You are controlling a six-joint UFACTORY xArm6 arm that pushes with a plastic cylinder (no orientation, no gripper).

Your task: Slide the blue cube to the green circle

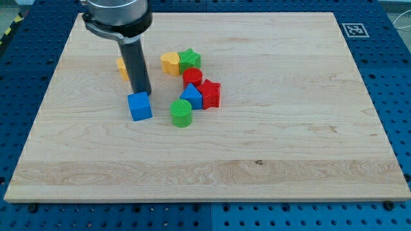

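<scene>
The blue cube sits on the wooden board, left of centre. The green circle, a short green cylinder, lies a little to the cube's right, with a small gap between them. My tip stands right at the cube's top edge, touching or nearly touching it on the side toward the view's top. The rod rises from there to the arm at the view's top left.
A cluster lies right of the rod: a yellow block, a green star, a red cylinder, a blue triangle, a red star. An orange block shows partly behind the rod.
</scene>
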